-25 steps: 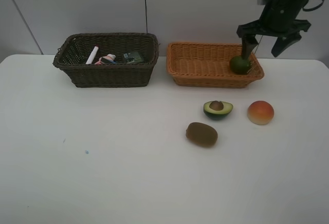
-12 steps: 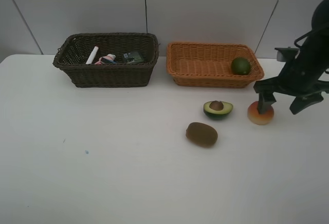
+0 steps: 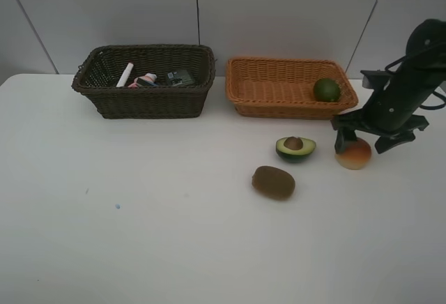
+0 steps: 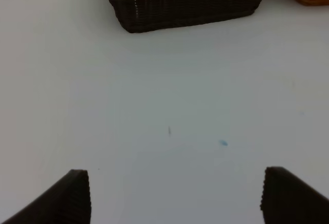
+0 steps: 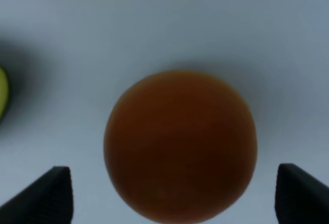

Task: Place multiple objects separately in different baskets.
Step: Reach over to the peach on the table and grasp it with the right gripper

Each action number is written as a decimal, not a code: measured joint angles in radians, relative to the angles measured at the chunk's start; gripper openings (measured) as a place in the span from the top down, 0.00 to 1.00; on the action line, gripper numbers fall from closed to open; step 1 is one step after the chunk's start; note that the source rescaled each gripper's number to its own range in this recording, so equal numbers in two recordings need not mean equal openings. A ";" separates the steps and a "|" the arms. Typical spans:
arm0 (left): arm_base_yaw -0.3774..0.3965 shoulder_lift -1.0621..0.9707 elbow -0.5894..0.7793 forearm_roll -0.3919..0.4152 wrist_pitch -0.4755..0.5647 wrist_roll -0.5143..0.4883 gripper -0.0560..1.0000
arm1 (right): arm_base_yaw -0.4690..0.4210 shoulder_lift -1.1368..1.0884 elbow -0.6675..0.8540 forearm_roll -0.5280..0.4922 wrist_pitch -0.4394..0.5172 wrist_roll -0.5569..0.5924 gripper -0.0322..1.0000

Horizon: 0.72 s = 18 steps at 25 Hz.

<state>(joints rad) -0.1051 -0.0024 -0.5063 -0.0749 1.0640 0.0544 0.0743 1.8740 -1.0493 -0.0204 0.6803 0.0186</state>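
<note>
Now, right gripper (image 3: 364, 139): wide open, either side of the peach (image 5: 180, 144).
Left gripper (image 4: 175, 198): open, empty, above the table (image 4: 164, 80).
Orange basket (image 3: 279, 106): green fruit (image 3: 326, 90) at its right end.

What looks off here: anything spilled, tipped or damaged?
Nothing stands out. Dark basket and orange basket sit level; peach, avocado half and kiwi rest apart on the table, nothing spilled. Only a tiny blue speck marks the table.

White table (image 3: 139, 248) with a small blue speck (image 3: 117, 206), grey panelled wall (image 3: 279, 11) behind.
</note>
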 joint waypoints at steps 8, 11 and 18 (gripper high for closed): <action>0.000 0.000 0.000 0.000 0.000 0.000 0.19 | 0.000 0.092 0.000 -0.001 -0.062 -0.004 0.00; 0.000 0.000 0.000 0.000 0.000 0.000 0.19 | 0.000 0.093 0.000 -0.002 -0.062 -0.004 0.00; 0.000 0.000 0.000 0.000 0.000 0.000 0.19 | 0.000 0.093 -0.002 -0.005 -0.010 -0.001 0.72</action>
<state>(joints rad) -0.1051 -0.0024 -0.5060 -0.0749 1.0640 0.0544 0.0743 1.9665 -1.0513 -0.0249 0.6707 0.0174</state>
